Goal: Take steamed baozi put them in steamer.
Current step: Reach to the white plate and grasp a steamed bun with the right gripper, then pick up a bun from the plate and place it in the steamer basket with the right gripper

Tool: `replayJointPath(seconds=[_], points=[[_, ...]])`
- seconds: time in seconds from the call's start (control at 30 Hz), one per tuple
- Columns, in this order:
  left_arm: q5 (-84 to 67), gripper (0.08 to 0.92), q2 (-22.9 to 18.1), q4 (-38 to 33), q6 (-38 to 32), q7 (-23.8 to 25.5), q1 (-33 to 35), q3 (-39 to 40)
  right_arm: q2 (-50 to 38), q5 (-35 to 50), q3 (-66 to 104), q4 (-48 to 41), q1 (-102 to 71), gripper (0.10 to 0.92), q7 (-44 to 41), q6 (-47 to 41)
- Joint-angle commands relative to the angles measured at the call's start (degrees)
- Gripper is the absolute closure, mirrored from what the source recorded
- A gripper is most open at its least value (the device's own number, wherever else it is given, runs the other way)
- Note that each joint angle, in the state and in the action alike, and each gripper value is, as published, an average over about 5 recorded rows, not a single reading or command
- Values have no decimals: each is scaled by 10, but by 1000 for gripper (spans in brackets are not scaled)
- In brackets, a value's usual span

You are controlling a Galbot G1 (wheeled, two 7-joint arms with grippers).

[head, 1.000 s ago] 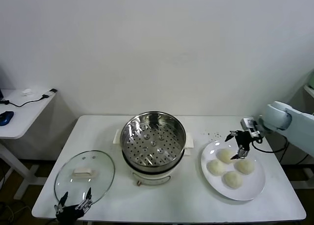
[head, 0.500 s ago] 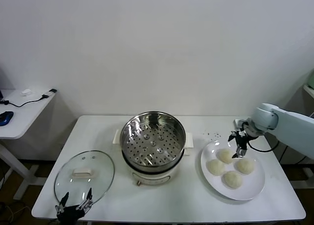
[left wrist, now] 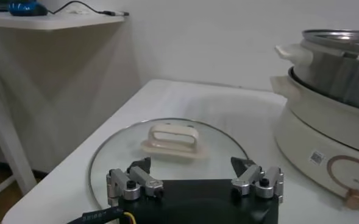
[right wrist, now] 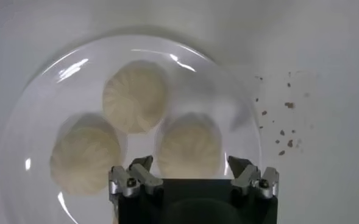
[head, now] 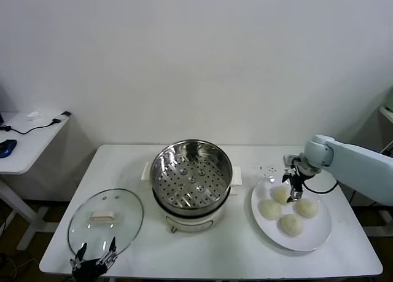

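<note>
Change: over the last second the right gripper (head: 291, 179) has come down and shifted slightly toward the robot's left and now hangs over the back of the plate (head: 319, 236); the left gripper (head: 93, 262) has stayed put.
Right gripper: jaws spread wide, holding nothing, pointing straight down over the rearmost of the buns (right wrist: 188, 145), with a gap between fingertips and dough.
Left gripper: wide open and empty, parked low at the front left of the table (head: 123, 159), just in front of the glass lid (head: 105, 219).
Buns, count: four on the plate in the head view; three show in the right wrist view.
Buns, place: all on the white plate, right of the steamer (head: 191, 182), clustered close together, neighbours touching or almost touching.
Buns, shape and facing: round domes with no long axis, flat side down, pleated tops facing up.
Steamer: one, at the table's middle, upright, open mouth facing up, shiny perforated tray (head: 190, 184) empty, white base with handles at its sides.
Lid: one, lying flat on the table left of the steamer, white handle (left wrist: 169, 139) upward; the handle's long axis runs across the table, left to right.
Plate: one, flat on the table's right half, well apart from the steamer.
Crumbs (right wrist: 283, 131): a scatter of dark specks on the table beside the plate.
</note>
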Motion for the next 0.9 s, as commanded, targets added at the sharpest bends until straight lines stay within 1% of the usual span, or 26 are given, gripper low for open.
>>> replayJointPath(seconds=[0.03, 0.1, 0.17, 0.27, 0.33, 0.57, 0.73, 0.9], points=[[0, 177, -1, 2, -1, -1, 0, 0, 15, -9, 4, -20, -9, 204, -4, -4], [1, 177, -1, 3, -1, -2, 0, 0, 14, -10, 4, -20, -10, 213, -4, -4], [1, 177, -1, 3, -2, -3, -1, 0, 12, -10, 10, -19, -14, 244, 1, -3], [1, 177, -1, 4, -3, -4, -1, -1, 11, -6, 25, -21, -26, 317, 12, 0], [1, 177, 0, 5, -5, -6, -2, -1, 9, -5, 32, -20, -31, 351, 15, 0], [1, 177, 0, 5, -7, -10, -2, -2, -4, -9, 47, -3, -24, 415, 10, 8], [1, 177, -1, 2, -7, -14, -1, -1, -19, 0, -7, 29, 83, 430, -43, 44], [1, 177, -1, -2, -7, -15, 2, 1, 7, 67, -90, 41, 261, 431, -88, 96]])
